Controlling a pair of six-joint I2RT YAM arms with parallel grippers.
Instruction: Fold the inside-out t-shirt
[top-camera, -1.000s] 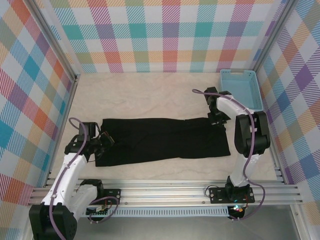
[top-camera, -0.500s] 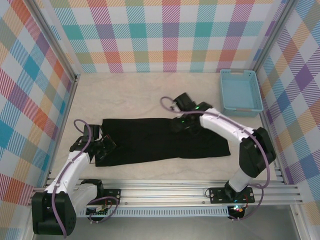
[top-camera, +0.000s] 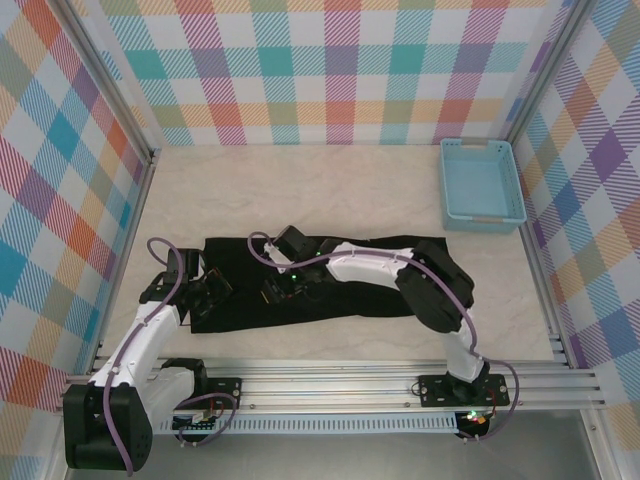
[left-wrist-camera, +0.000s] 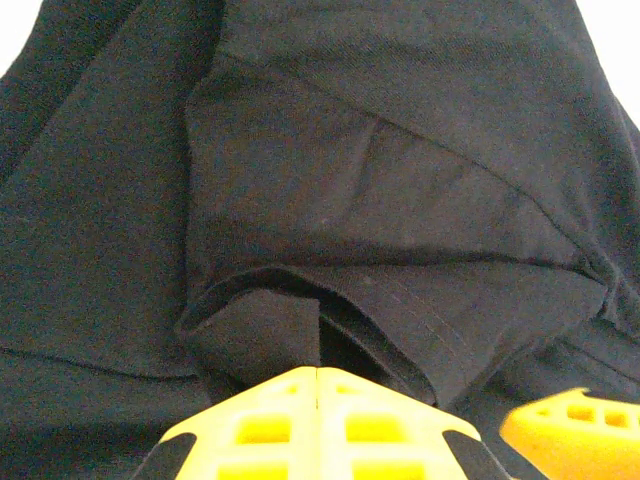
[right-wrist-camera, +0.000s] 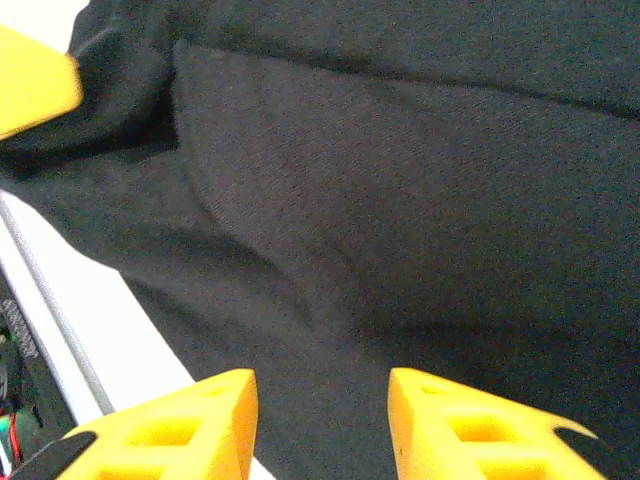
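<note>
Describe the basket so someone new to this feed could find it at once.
Start at the pale table ringed by plaid walls and look to its far right corner. There sits the basket, a shallow rectangular tub standing apart from the cloth. It is light blue and rigid, unlike the flat black t-shirt spread across the table's near half.

The t-shirt (top-camera: 235, 275) is presenting plain black throughout. The table (top-camera: 300, 195) is showing cream with faint marbling. The basket (top-camera: 478, 147) is showing light blue. The walls (top-camera: 340, 70) are displaying plaid in teal, orange, purple, pink and yellow. The left gripper (left-wrist-camera: 316, 390) and the right gripper (right-wrist-camera: 320, 400) are both showing yellow fingers (right-wrist-camera: 170, 430).
</note>
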